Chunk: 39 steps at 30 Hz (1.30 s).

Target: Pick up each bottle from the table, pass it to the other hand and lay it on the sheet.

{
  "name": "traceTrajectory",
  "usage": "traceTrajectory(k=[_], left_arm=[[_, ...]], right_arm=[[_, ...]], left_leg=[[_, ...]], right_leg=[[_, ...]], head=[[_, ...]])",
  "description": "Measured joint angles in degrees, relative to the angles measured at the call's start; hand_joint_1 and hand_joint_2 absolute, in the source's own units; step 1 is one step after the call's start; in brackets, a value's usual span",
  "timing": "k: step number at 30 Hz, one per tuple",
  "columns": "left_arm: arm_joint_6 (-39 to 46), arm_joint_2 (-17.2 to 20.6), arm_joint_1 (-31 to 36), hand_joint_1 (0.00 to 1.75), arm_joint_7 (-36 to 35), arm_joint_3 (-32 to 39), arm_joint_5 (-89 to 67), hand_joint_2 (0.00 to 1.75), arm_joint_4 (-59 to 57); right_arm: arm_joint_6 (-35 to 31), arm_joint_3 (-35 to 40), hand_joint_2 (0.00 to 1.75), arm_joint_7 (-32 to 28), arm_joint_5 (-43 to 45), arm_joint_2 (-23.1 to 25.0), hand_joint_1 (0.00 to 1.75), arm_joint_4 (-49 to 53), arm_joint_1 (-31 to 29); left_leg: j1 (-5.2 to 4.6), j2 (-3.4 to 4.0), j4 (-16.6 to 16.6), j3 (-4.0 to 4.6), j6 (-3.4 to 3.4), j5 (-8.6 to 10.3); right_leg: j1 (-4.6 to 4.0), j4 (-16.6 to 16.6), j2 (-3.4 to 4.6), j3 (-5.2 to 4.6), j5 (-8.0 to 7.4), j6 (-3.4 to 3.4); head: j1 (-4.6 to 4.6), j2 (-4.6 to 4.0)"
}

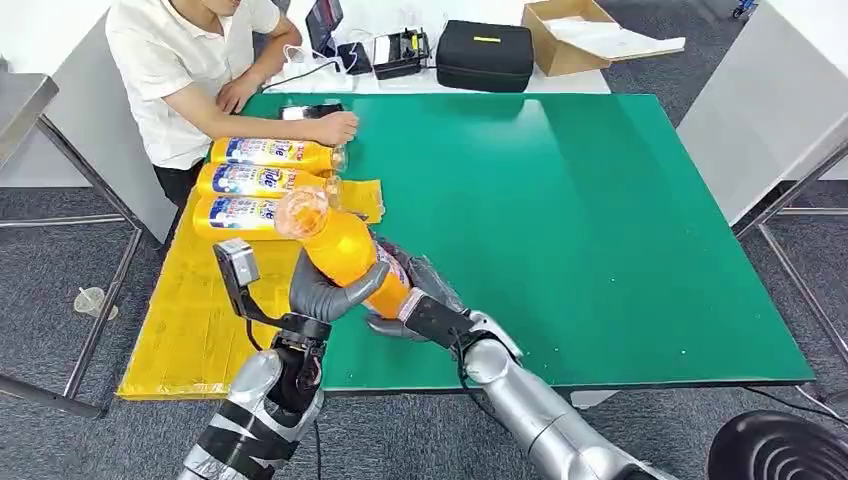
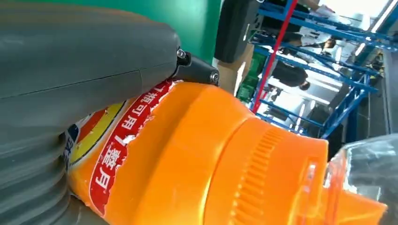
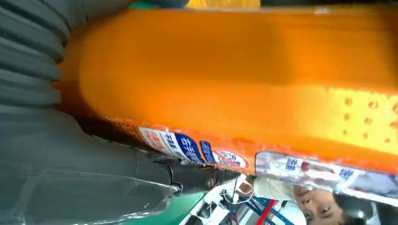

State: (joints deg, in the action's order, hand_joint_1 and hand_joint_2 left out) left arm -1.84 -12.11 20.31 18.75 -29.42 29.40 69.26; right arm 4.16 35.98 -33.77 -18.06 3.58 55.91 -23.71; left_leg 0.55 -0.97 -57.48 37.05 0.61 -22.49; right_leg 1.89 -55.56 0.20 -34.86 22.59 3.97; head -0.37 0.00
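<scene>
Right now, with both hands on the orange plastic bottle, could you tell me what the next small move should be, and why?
Probably the right hand should let go. The orange plastic bottle is above the green table's near edge with the left hand wrapped around its middle and the right hand at its base. Three bottles already lie on the yellow sheet to the left, so the left hand looks set to place this one.

Bright, even light; wrist views mostly sharp, table (image 1: 600, 220) glares softly.

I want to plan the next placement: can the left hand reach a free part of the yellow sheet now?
Probably yes. The left hand, gripping the orange plastic bottle, is beside the yellow sheet, whose near part lies bare below the three laid bottles.
</scene>
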Motion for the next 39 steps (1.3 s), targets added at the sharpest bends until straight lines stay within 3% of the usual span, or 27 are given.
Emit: traceTrajectory(k=[8, 11, 13, 26, 32, 39], left_arm=[[1.7, 0.1, -0.2, 1.75, 0.4, 0.5, -0.8, 1.75, 1.8], [6.1, 1.7, -0.2, 1.75, 1.8, 1.0, -8.3, 1.75, 2.7], [6.6, 3.2, -0.3, 1.75, 1.8, 1.9, -11.8, 1.75, 3.1], [7.0, 5.6, -0.4, 1.75, 1.8, 3.0, -14.5, 1.75, 4.0], [11.4, 9.4, -1.9, 1.75, 0.9, 4.2, -28.6, 1.75, 7.1], [12.3, 13.6, -1.5, 1.75, -6.0, 5.7, -48.3, 1.75, 7.5]], right_arm=[[-7.3, -2.5, 0.0, -0.4, 1.5, 1.7, 0.0, 0.4, 1.9], [-17.5, -5.1, 0.0, -1.2, -1.6, 1.5, 0.0, 0.4, 3.2], [-20.4, -7.5, 0.0, -2.5, -2.4, 1.0, 0.0, 0.3, 3.7], [-22.7, -12.5, 0.0, -4.0, -3.0, 0.2, 0.0, -0.1, 4.8], [-37.8, -21.2, 0.0, -6.0, 4.1, -0.5, 0.0, 3.9, 9.1], [-39.0, -30.6, 0.0, -6.1, 5.7, -2.9, 0.0, 12.6, 14.7]], left_leg=[[0.0, 0.0, 0.0, 0.02, 0.0, 0.0], [0.0, 0.01, 0.0, 0.02, 0.0, 0.0], [0.0, 0.0, 0.0, 0.01, 0.0, 0.01], [0.0, -0.01, 0.0, 0.03, 0.0, 0.01], [0.0, -0.09, 0.0, 0.06, 0.0, 0.01], [-0.01, -0.08, 0.0, 0.08, 0.0, 0.0]], right_leg=[[0.0, 0.0, 0.0, -0.01, 0.0, 0.0], [0.0, 0.0, 0.01, -0.01, 0.0, 0.0], [0.0, 0.0, -0.01, -0.02, 0.0, -0.01], [0.0, 0.0, -0.01, -0.04, 0.0, 0.0], [0.01, 0.0, -0.07, -0.03, 0.01, -0.01], [0.01, 0.0, -0.08, -0.08, 0.01, -0.01]], head=[[0.0, 0.0], [-0.02, 0.0], [-0.02, 0.0], [0.0, 0.0], [0.0, 0.0], [0.0, 0.0]])
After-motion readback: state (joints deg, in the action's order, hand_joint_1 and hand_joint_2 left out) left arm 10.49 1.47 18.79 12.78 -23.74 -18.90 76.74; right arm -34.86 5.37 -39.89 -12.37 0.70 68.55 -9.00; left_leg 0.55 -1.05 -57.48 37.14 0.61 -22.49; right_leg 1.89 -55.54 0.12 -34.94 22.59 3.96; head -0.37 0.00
